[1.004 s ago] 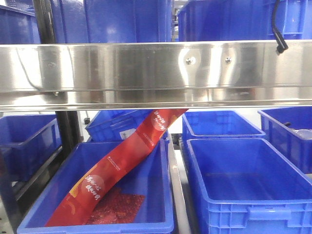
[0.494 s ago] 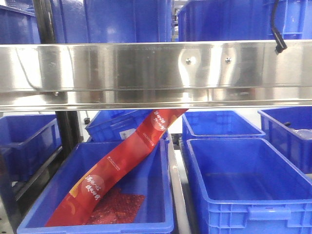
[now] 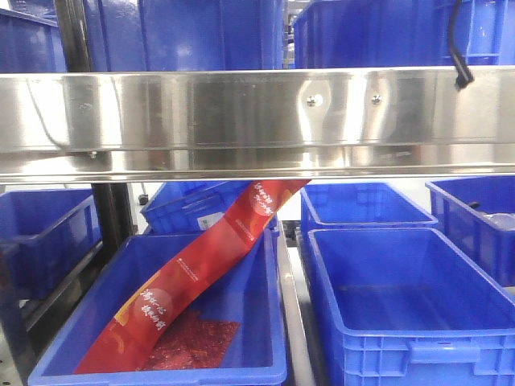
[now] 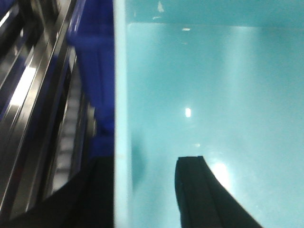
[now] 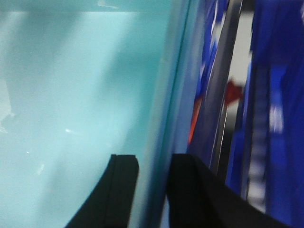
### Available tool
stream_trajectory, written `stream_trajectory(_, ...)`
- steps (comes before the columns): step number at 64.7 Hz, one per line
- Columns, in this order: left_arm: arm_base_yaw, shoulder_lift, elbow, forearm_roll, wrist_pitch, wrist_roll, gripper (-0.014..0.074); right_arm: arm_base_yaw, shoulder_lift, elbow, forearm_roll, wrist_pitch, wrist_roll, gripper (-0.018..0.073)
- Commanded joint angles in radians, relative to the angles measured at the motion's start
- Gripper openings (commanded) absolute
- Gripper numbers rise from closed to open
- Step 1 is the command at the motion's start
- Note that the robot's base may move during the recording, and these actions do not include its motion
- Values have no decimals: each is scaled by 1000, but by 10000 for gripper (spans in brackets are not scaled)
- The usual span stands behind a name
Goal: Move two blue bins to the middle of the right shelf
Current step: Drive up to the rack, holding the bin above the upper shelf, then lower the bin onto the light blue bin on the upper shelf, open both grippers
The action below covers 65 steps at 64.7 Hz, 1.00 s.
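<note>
From the front camera I see nothing changed against the frame a second ago: the steel shelf beam (image 3: 257,121) crosses the view at the same height, with blue bins on the level above it. Below it, the left blue bin (image 3: 161,314) holds a long red printed packet (image 3: 201,269) leaning from its floor up toward the beam, with a flat red bag (image 3: 197,342) lying under it. Just beside it to the right sits the right blue bin (image 3: 410,301), showing only bare floor. More blue bins stand behind and to both sides. A black cable (image 3: 459,56) hangs at the upper right. Neither arm shows here.

On the left wrist camera, my left gripper (image 4: 142,190) straddles the side wall of a bin (image 4: 119,95): one dark finger inside over the pale washed-out floor, the other outside against the blue. The fingers sit on either side of the wall; I cannot tell whether they press it. Shelf rails (image 4: 33,95) run blurred on the left.

On the right wrist camera, my right gripper (image 5: 152,190) likewise has a bin's side wall (image 5: 164,104) between its two fingers, clamping not confirmable. Blurred blue bins and a red patch (image 5: 232,92) lie beyond.
</note>
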Motion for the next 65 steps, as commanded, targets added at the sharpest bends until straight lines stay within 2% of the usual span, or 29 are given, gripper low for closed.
stream_trajectory(1, -11, -14, -16, 2, 29, 36, -111, -3, 20, -14, 14, -34, 4, -154)
stream_trajectory(11, -11, 44, -14, 88, 69, 36, -111, -1, 88, -14, 33, -20, 4, -154)
stream_trajectory(17, -11, 88, -14, 107, 81, 36, -111, -1, 127, -14, 52, -27, 4, -154)
stream_trajectory(24, -11, 138, -14, 103, 88, 36, -111, 1, 165, -14, 52, -25, 4, -154)
stream_trajectory(38, -11, 188, -14, 45, 85, 36, -110, 1, 191, -14, 52, -21, 4, -154)
stream_trajectory(43, -11, 198, -14, 40, 92, 36, -80, 1, 191, -14, 52, -21, 4, -140)
stream_trajectory(47, -11, 200, -14, 40, 98, 36, -14, 1, 191, -14, 52, -13, 4, -60)
stream_trajectory(51, -11, 203, -14, 38, 109, 36, 77, 1, 191, -14, 52, 3, 4, 70)
stream_trajectory(61, -11, 205, -14, 38, 133, 36, 421, 1, 188, -14, 48, 25, 4, 571)
stream_trajectory(65, -11, 201, -14, 38, 145, 36, 536, 1, 181, -16, 46, 27, 4, 568)
